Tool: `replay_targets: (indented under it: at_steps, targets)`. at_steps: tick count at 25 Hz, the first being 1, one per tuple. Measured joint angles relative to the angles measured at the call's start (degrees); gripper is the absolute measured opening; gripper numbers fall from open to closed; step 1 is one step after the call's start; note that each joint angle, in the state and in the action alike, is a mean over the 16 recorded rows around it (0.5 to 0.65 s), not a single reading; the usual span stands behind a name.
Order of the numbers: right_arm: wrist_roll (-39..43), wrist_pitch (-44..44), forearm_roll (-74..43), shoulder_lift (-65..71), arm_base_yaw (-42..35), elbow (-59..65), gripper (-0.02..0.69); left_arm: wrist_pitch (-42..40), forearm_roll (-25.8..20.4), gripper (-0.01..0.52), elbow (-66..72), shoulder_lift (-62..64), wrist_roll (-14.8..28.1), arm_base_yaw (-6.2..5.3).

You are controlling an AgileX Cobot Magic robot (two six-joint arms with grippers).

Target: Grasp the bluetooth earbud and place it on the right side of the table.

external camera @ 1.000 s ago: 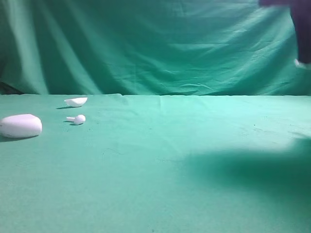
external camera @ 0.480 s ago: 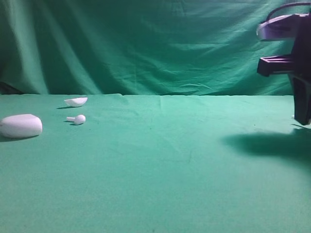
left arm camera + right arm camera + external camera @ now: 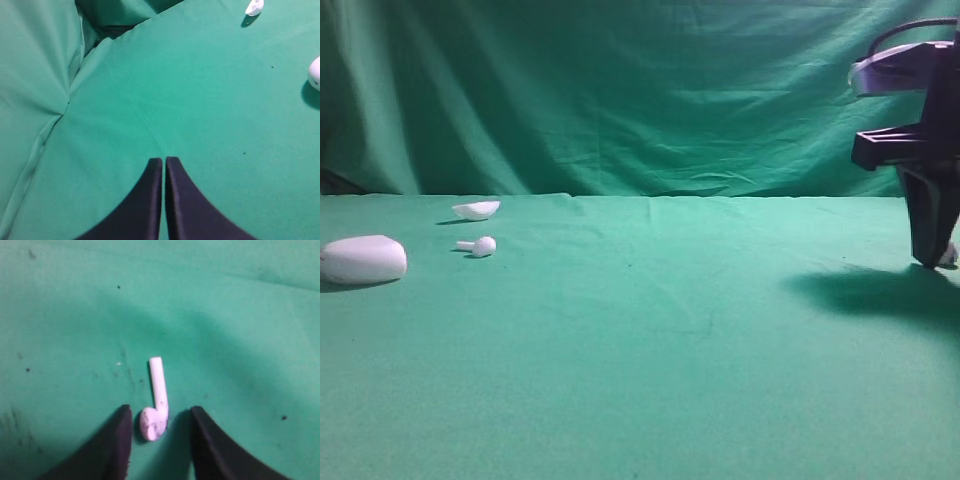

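Note:
The bluetooth earbud (image 3: pixel 156 407), white and stemmed with dark specks on its head, lies on the green table (image 3: pixel 650 330) at the far right. A bit of it shows beside the fingertips in the high view (image 3: pixel 949 256). My right gripper (image 3: pixel 161 411) is open. Its two dark fingers stand on either side of the earbud's head with small gaps, tips down at the cloth (image 3: pixel 932 262). My left gripper (image 3: pixel 163 160) is shut and empty over bare cloth, and it is out of the high view.
At the far left lie the big white oval case (image 3: pixel 362 259), a plain white twin earbud (image 3: pixel 478 245) and a small white shell-shaped piece (image 3: pixel 477 209). The left wrist view shows that piece (image 3: pixel 254 7) and a white rounded object (image 3: pixel 315 73) at its right edge. A green backdrop hangs behind.
My right arm has come down from the top right corner to the table at the far right. The earbud now lies on the cloth between its open fingers.

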Motion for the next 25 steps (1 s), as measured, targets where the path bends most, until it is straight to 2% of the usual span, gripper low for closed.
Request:
replay_targets:
  at_steps: [6,10,12,22,25]
  targets:
    - [0.01,1.59,0.41,-2.12,-0.09,-0.11,0.347,0.0,0.0,0.0,0.0,0.0,0.0,0.0]
    - [-0.11,3.97,0.91,-7.3,-0.14,-0.14,0.357,0.0,0.0,0.0,0.0,0.0,0.0,0.0]
    - [-0.25,5.49,1.2,-11.22,-0.14,-0.14,0.323,0.0,0.0,0.0,0.0,0.0,0.0,0.0]
    - [-2.66,13.99,4.04,-39.99,-0.14,1.27,0.067,0.0,0.0,0.0,0.0,0.0,0.0,0.0]
    - [-4.16,15.66,5.5,-49.39,-0.14,3.22,0.016,0.0,0.0,0.0,0.0,0.0,0.0,0.0]
